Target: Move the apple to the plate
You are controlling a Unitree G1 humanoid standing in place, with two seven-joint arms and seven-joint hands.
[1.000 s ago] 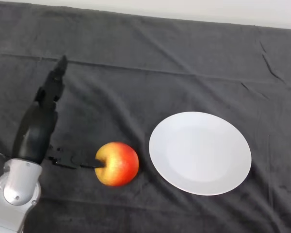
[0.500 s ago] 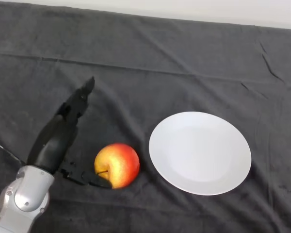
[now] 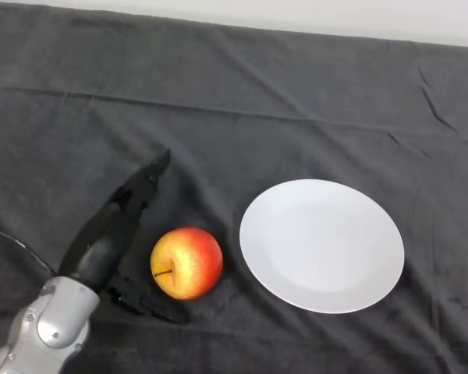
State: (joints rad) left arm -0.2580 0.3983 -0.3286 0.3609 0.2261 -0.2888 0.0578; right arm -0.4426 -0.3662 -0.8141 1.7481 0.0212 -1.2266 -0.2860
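One view only here, the head camera, looking steeply down from above onto the desk (image 3: pixel 296 93) under its dark cloth. It faces away from the robot's body: the desk's far edge runs along the top of the frame, with a pale strip beyond it. The near edge is out of frame. The left arm enters at the lower left corner, close under the lens. The cloth fills nearly the whole picture. No second view shares the scene.
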